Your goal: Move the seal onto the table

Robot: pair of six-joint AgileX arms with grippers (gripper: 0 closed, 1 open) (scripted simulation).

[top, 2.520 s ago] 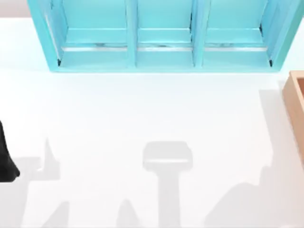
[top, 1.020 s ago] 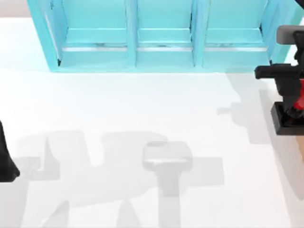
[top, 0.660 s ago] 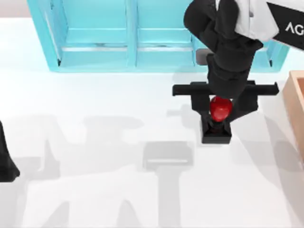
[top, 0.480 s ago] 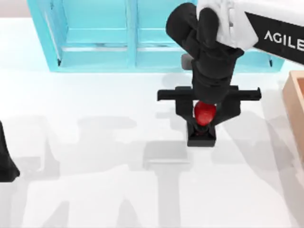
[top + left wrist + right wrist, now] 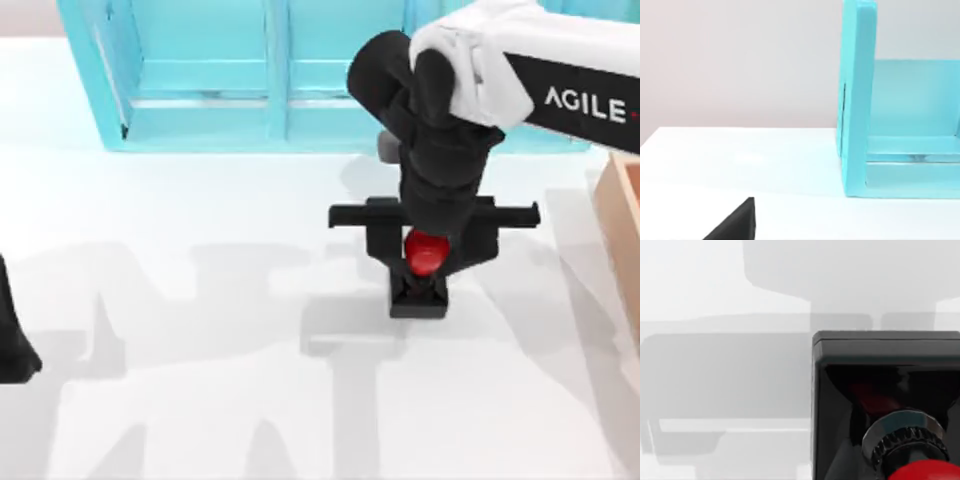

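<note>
Above the white table [image 5: 200, 300], right claw [image 5: 424, 262] grips glossy seal [image 5: 421, 270].

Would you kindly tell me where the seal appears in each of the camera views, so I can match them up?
Top view: the seal sits right of centre, held in the right gripper over the table.
Left wrist view: no seal here; the turquoise shelf unit stands on the table.
Right wrist view: the seal is close up, black base and red knob.
Shared landmark: the white table.

Rendered simulation tabletop: plain white table [image 5: 180, 250], turquoise shelf unit [image 5: 270, 80], blank backdrop.
</note>
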